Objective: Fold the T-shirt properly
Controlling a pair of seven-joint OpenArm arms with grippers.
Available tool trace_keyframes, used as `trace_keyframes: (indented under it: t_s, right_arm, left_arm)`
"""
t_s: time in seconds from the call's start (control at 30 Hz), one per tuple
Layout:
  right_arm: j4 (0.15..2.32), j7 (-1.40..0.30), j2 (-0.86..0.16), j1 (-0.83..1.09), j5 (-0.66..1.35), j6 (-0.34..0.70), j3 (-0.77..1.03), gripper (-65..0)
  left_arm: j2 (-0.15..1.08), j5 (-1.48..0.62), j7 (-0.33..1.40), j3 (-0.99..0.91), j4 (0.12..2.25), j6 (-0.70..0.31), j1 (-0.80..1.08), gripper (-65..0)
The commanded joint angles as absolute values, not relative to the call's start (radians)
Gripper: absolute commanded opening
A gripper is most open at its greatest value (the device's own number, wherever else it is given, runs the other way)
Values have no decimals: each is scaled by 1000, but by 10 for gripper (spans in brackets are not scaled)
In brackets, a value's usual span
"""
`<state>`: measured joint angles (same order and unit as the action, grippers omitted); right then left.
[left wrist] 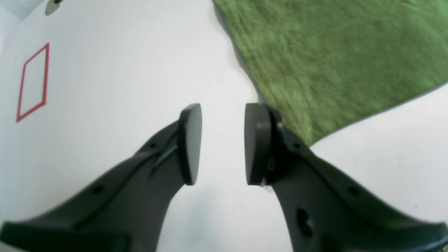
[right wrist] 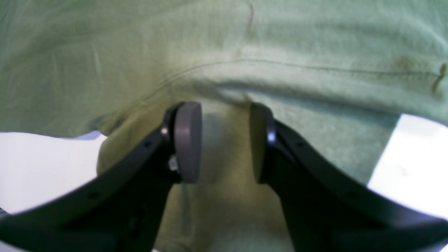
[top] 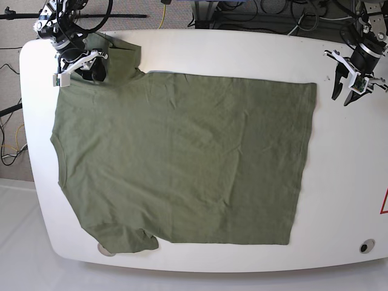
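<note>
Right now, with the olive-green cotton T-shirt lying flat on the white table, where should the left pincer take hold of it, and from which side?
Probably the hem corner of the olive-green cotton T-shirt nearest the left pincer, coming in from the bare white table beside it. That corner lies flat and free at the cloth's edge, so one finger could slide under it.

White table (top: 242, 54) with red tape outline (left wrist: 33, 82), cables (top: 12, 145) behind.

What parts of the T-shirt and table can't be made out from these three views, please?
- T-shirt far sleeve: base view, partly hidden by the right gripper.
- Right wrist view: blurred cloth; contact with the gripper unclear.
- Red outline: cut off by the base view's right edge.
- Small round fitting: too small to identify.
</note>
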<state>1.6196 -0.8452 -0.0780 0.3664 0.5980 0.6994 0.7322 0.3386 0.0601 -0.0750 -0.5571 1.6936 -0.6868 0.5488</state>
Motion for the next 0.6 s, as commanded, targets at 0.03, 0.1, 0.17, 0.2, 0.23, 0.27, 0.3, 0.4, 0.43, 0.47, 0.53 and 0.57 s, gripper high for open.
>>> trace_keyframes:
  t_s: [0.03, 0.1, 0.17, 0.2, 0.23, 0.27, 0.3, 0.4, 0.43, 0.47, 0.53, 0.57]
  right_arm:
    - [1631, -842, -89, 366, 594, 698, 734, -426]
    - [1632, -839, -89, 367, 584, 698, 729, -427]
    - [1633, -836, -88, 368, 576, 698, 725, -428]
    - [1633, -837, -88, 368, 578, 698, 725, -428]
    - [1634, -839, -88, 368, 580, 698, 725, -427]
    - [1634, -841, -88, 368, 582, 698, 726, -427]
    - [1636, -843, -88, 368, 586, 698, 727, -427]
    - [1641, -853, -88, 369, 602, 698, 730, -426]
    - [1648, -870, -90, 368, 627, 698, 741, -426]
    - [1656, -887, -93, 368, 652, 698, 753, -426]
    - [1662, -900, -92, 368, 670, 698, 763, -426]
    - [1665, -906, -92, 368, 678, 698, 768, -426]
  left_arm:
    - [356, 50, -97, -566, 1705, -674, 554, -464]
    - [355, 51, -98, -563, 1701, -668, 556, -465]
    - [354, 50, -97, -560, 1696, -660, 558, -467]
    - [354, 50, -96, -560, 1695, -659, 558, -466]
    - [354, 49, -95, -559, 1695, -658, 559, -466]
    - [354, 48, -94, -558, 1695, -657, 560, -466]
    - [354, 47, -94, -559, 1693, -656, 560, -465]
    - [354, 43, -92, -560, 1691, -657, 563, -464]
    - [352, 33, -94, -562, 1692, -659, 566, -466]
    - [350, 23, -97, -564, 1694, -662, 570, -467]
    - [349, 3, -92, -569, 1692, -666, 572, -467]
    - [347, -10, -88, -573, 1690, -669, 573, -467]
